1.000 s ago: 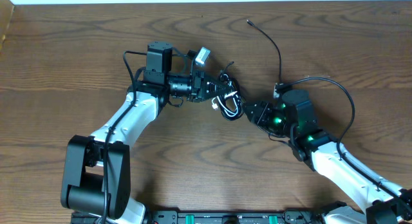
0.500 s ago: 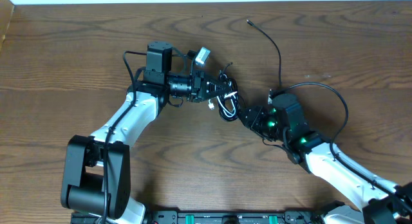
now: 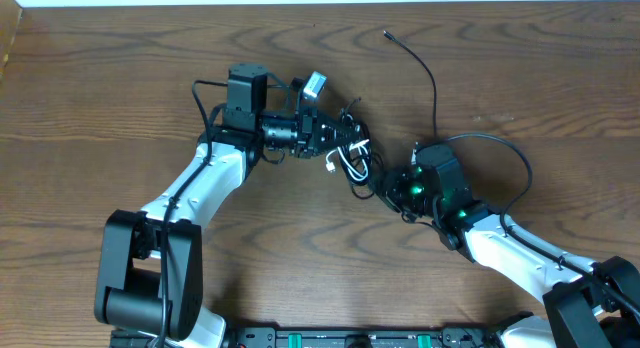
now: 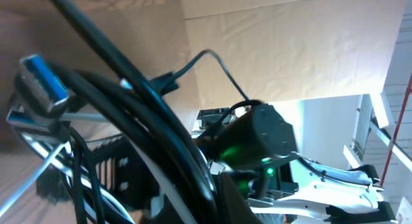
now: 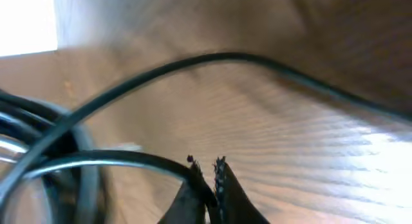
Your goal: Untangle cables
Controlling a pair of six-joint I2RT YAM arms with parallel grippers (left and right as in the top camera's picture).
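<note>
**A:** status on the grippers?

**B:** left gripper [image 3: 335, 140] is clenched on the cable bundle [image 3: 352, 158], which sits right at its tips. right gripper [image 5: 206, 165] is shut and empty, close to one strand of black cable [image 5: 109, 158]. In the wrist cam the strand comes up to its tips from the left.

**A:** where's the rest of it?

**B:** bundle is btw the two grippers, touching both. white cable [image 3: 357, 146] loops just ahead of the left tips. blue plug [image 4: 42, 85] pokes out close in front of the left wrist cam. black tail [image 3: 425, 73] runs over the table [image 3: 120, 78], past the right gripper, w/ its free end well apart from both.

**A:** how to do the pull right?

**B:** imo use the left gripper as a fixed anchor and, once the right gripper has a strand, draw it slowly away from it, low along the table. A 2nd black strand arcs above the right tips. Can't tell if it's the same cable, so watch it. If the whole bundle drags along instead of one loop sliding out, stop and re-grip nearer a plug end.

**A:** risks?

**B:** if the right grip is at the very tips, the strand could slip. A fast yank prob tightens the knot. Pull in short steps and check the overhead cam btw them.
</note>
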